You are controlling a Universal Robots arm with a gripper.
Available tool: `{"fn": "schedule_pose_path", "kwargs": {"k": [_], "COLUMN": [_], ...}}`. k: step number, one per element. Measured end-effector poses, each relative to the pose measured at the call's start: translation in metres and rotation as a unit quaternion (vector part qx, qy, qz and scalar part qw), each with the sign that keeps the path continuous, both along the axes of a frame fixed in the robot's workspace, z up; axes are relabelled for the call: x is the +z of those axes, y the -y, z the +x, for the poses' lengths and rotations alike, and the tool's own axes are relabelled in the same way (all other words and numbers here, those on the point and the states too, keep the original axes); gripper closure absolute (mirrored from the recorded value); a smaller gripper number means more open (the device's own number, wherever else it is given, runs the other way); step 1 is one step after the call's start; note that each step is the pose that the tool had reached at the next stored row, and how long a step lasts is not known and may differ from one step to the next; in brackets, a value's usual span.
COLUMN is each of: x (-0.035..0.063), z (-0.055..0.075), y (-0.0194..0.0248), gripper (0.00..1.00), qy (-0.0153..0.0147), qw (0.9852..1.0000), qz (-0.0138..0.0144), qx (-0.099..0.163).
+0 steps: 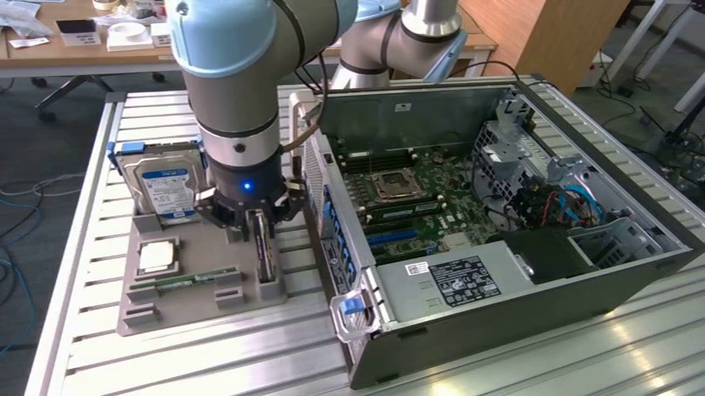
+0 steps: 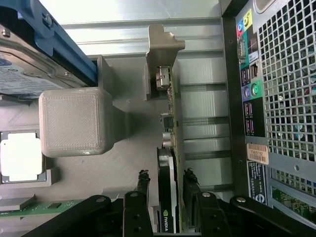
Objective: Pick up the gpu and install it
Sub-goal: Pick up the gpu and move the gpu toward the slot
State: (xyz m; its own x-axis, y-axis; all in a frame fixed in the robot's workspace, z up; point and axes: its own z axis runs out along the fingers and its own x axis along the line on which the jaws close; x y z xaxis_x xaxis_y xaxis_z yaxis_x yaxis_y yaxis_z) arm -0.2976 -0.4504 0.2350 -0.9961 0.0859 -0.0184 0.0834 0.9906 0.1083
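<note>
- Jaws open, straddling the gpu [image 2: 168, 165], one finger [image 2: 143, 183] on each face, with a gap on the heatsink side.
- gpu [image 1: 262, 257] stands on edge between the jaws, in the grey holder [image 1: 182, 309] on the counter [image 1: 198, 363].

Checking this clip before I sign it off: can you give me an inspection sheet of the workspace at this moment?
Surface: slatted metal table, carrying a grey parts holder and an open computer case.
Job's things: gpu standing on edge in the holder, not yet in the case.
Clutter: hard drive, processor chip and RAM stick, all in the holder.
Grippers: gripper open, fingers straddling the gpu, a gap showing on one side.
Cables: blue and red leads inside the case; loose cables on the floor.
Surroundings: wooden desk with small items behind the table.
</note>
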Motion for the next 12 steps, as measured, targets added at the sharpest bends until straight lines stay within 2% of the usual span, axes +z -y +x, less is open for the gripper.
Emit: {"fn": "schedule_pose_path", "kwargs": {"k": [3,4,6,9,12], "x": [-0.0001,-0.0001,-0.0003,-0.0014,-0.0022], "z": [0.0015,0.0014,0.0015,0.0016,0.002], "y": [0.0001,0.0001,0.0001,0.0,-0.0012], "gripper": [0.58,0.58,0.58,0.58,0.58], "qy": [-0.0003,-0.0003,-0.0007,-0.0032,-0.0033], "qw": [1.0,1.0,0.9999,0.9998,0.9998], "qz": [-0.0029,-0.0049,-0.0106,-0.0209,-0.0213], "qx": [0.0,0.0,0.0,0.0,0.001]}}
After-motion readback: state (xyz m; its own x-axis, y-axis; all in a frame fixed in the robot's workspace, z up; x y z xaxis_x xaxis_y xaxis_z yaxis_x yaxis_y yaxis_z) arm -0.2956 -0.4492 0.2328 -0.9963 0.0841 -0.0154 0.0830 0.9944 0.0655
